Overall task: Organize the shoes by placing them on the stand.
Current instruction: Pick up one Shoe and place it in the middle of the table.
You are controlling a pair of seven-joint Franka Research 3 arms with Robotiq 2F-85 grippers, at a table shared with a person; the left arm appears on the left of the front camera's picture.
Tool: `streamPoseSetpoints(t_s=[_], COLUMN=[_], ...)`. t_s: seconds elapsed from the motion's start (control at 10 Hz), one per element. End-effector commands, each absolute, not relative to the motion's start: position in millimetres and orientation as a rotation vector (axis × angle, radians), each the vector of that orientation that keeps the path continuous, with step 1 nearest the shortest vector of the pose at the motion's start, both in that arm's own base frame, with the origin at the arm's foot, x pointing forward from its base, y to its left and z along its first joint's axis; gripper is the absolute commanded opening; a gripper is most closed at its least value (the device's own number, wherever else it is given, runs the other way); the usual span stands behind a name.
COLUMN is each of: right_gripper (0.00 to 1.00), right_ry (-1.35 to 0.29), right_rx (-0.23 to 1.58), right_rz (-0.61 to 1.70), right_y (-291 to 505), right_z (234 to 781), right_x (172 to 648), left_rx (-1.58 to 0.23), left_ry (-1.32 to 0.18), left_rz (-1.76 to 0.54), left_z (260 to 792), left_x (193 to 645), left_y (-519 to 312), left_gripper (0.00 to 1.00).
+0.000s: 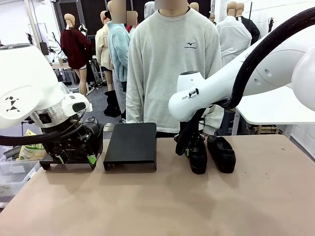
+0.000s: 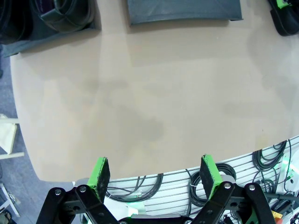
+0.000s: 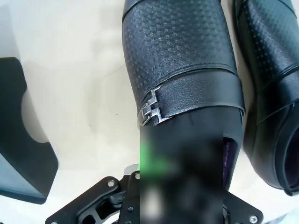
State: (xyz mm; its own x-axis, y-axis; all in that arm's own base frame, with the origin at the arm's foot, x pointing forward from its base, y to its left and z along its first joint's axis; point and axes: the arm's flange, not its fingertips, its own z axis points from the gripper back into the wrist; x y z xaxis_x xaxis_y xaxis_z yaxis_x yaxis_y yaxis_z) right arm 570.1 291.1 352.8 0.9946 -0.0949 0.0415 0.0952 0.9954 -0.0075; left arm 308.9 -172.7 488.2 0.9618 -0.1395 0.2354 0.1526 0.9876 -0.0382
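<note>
Shoes [image 1: 221, 153], two side by side, right tool [image 1: 188, 149] grasping one; left tool [image 2: 155, 171] released.

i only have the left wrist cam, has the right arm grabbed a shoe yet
Observer: Yes. The right gripper is shut on the shoe nearer the stand, gripping it at the heel opening.
Operator: wheres the other one
Observer: The second shoe lies right beside it on the table, on the side away from the black stand, with no gripper on it.
Operator: are they plain slip ons
Observer: No. The right wrist view shows a textured upper with a strap and a metal buckle on the gripped shoe.
</note>
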Motion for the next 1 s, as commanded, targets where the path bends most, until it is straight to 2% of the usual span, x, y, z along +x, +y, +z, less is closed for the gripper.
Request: streamPoseSetpoints(t_s=[0.0, 0.1, 0.5, 0.9], right_gripper=[0.00, 0.00, 0.00, 0.00], right_ry=[-0.001, -0.002, -0.023, -0.095], right_rx=[0.005, 0.023, -0.119, -0.193], right_rz=[-0.105, -0.126, -0.128, 0.007], right_y=[288, 291, 330, 368], right_z=[353, 360, 395, 387], right_x=[573, 563, 454, 364], left_rx=[-0.070, -0.070, -0.070, -0.070], left_ry=[-0.241, -0.241, -0.241, -0.241], left_rz=[-0.131, -0.131, -0.131, -0.131], left_z=[487, 487, 487, 487], left_x=[310, 310, 310, 310], left_y=[-174, -174, -174, -174], left_gripper=[1.00, 1.00, 1.00, 1.00])
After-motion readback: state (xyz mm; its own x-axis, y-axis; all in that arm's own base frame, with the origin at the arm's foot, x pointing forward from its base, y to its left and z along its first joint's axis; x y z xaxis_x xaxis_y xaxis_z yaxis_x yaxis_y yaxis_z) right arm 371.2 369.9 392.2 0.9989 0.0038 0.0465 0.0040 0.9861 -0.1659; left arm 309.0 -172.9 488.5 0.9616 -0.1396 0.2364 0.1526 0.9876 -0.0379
